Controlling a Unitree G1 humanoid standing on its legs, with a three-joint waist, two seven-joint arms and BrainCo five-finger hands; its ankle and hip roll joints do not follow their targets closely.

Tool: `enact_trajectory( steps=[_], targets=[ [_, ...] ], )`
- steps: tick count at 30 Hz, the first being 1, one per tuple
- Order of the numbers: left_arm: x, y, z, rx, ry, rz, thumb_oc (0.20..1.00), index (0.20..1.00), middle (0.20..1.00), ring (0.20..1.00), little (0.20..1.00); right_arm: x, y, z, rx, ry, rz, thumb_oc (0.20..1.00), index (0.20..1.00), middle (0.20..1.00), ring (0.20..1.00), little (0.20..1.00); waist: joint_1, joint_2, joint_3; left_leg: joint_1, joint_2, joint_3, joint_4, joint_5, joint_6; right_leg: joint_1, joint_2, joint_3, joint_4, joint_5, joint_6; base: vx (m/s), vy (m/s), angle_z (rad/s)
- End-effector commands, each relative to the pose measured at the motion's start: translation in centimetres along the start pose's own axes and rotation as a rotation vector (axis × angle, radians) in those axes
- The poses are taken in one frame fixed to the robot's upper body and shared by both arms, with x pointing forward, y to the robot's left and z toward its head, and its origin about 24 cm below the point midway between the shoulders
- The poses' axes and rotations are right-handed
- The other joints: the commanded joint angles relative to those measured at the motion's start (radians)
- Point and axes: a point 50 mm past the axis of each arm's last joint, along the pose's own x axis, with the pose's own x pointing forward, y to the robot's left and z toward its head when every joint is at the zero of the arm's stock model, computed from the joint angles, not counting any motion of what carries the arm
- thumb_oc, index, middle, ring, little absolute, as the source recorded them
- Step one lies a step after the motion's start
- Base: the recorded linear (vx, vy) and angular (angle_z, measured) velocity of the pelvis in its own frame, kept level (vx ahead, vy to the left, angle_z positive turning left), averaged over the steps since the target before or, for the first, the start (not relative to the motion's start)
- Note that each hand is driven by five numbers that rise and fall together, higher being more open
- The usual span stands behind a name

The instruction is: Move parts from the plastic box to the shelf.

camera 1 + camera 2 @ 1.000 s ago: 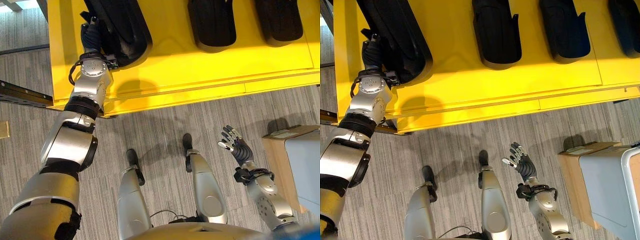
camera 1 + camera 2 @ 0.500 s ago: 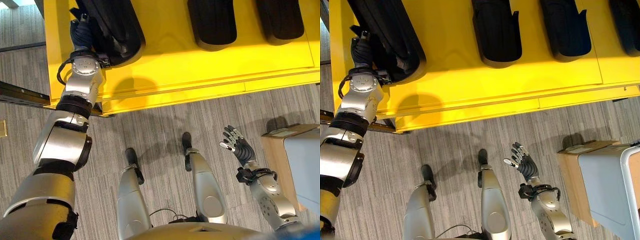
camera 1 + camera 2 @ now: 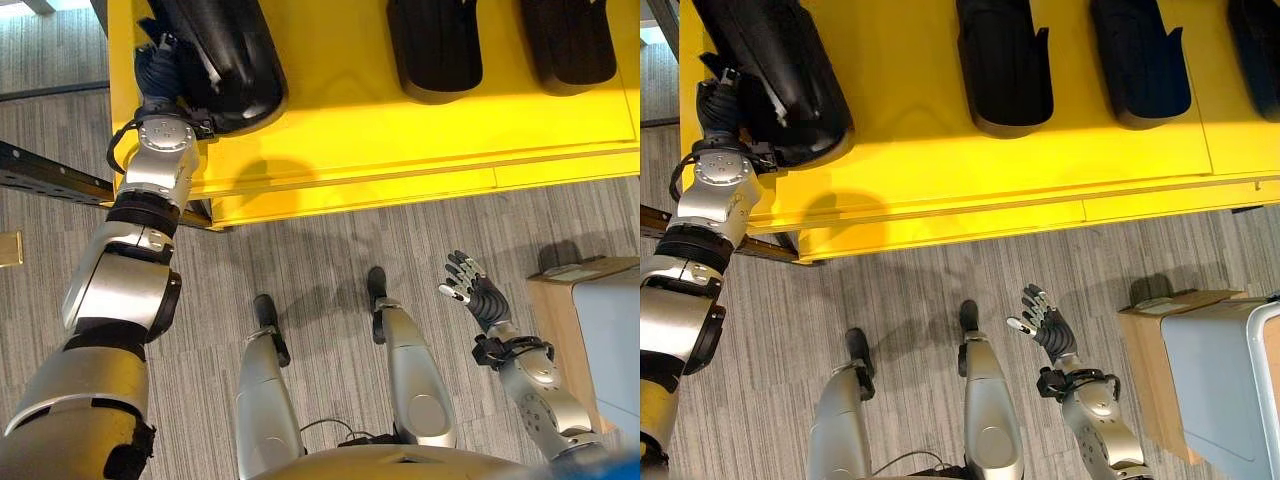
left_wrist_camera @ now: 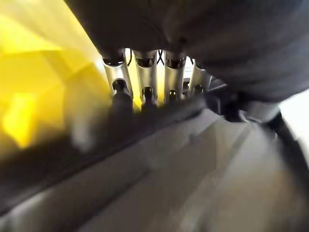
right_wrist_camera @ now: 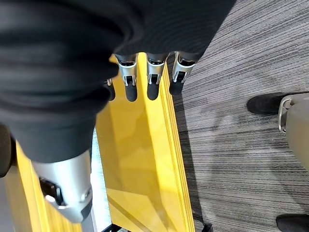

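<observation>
Left hand (image 3: 158, 72) upper left, fingers (image 4: 119, 89) curled on black part (image 3: 780, 70) at yellow shelf (image 3: 940, 180) corner. Right hand (image 3: 1045, 325) lower right, fingers spread, over bare carpet (image 3: 320, 240). Plastic box (image 3: 1220, 375) at right edge.

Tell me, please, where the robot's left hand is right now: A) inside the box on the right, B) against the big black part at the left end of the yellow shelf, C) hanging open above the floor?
B: the left hand rests against the large black part on the yellow shelf; the right hand hangs open above the floor.
</observation>
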Motion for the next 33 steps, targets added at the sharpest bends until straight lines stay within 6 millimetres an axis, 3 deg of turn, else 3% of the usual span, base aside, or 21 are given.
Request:
enact_trajectory(
  steps=[1,14,23,33],
  targets=[
    [0.8,2.8,1.5,0.021,-0.076,0.09,1.0,1.0,1.0,1.0,1.0,-0.7,-1.0,1.0,-0.011,-0.046,-0.01,1.0,1.0,1.0,1.0,1.0,0.0,-0.01,-0.036,-0.021,0.032,-0.009,0.031,-0.029,-0.017,0.048,-0.05,-0.001,0.028,-0.068,0.028,0.0,0.0,0.0],
    [1.0,3.1,2.8,0.036,-0.125,0.092,1.0,1.0,1.0,1.0,1.0,-0.8,-1.3,1.1,-0.009,-0.049,-0.012,1.0,1.0,1.0,1.0,1.0,0.0,-0.006,-0.04,-0.024,0.031,-0.008,0.037,-0.033,-0.016,0.043,-0.052,0.001,0.034,-0.071,0.03,0.0,0.0,0.0],
    [1.4,4.4,4.7,0.116,-0.197,0.105,1.0,1.0,1.0,1.0,1.0,-0.9,-1.7,1.2,-0.016,-0.046,-0.02,1.0,1.0,1.0,1.0,1.0,0.005,0.001,-0.048,-0.021,0.029,-0.008,0.037,-0.034,-0.015,0.05,-0.053,-0.002,0.033,-0.069,0.031,0.0,0.0,0.0],
    [1.8,5.3,5.4,0.195,-0.214,0.103,1.0,1.0,1.0,1.0,1.0,-0.8,-1.9,1.3,-0.02,-0.049,-0.015,1.0,1.0,1.0,1.0,1.0,0.008,0.004,-0.049,-0.021,0.027,-0.004,0.035,-0.034,-0.013,0.053,-0.06,-0.002,0.02,-0.057,0.036,0.0,0.0,0.0]
  ],
)
